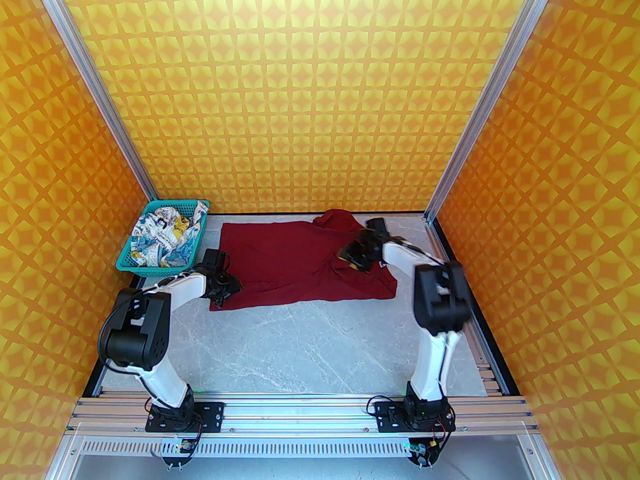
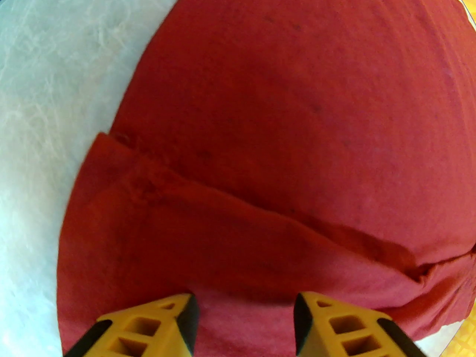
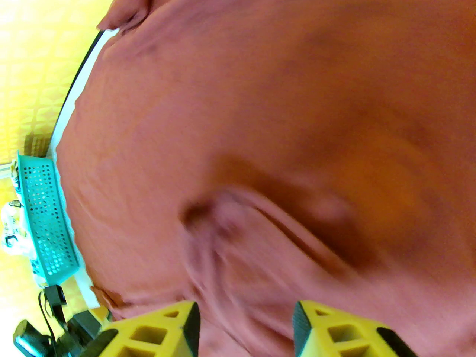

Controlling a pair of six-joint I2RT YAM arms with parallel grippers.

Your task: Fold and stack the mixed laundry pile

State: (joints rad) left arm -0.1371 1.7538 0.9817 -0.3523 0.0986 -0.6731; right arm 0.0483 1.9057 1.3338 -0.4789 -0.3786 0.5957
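L: left gripper point(image 2: 243, 305) parted, empty, dark red T-shirt point(image 2: 297, 125) flat just below its tips | R: right gripper point(image 3: 245, 311) parted, empty, above a wrinkle of it | white printed garment point(image 1: 165, 238) in teal basket point(image 1: 150, 269), beyond-left of left gripper | risk: uneven pinches would likely skew the fold

Dark red T-shirt point(image 1: 300, 263): near-left corner in view just in front of left gripper point(image 1: 222, 294), right part covered by motion-blurred right gripper point(image 1: 351, 260), folds smeared in right wrist view; white printed garment point(image 1: 162, 240), left of the T-shirt, partly hidden by teal basket point(image 1: 150, 268) walls.
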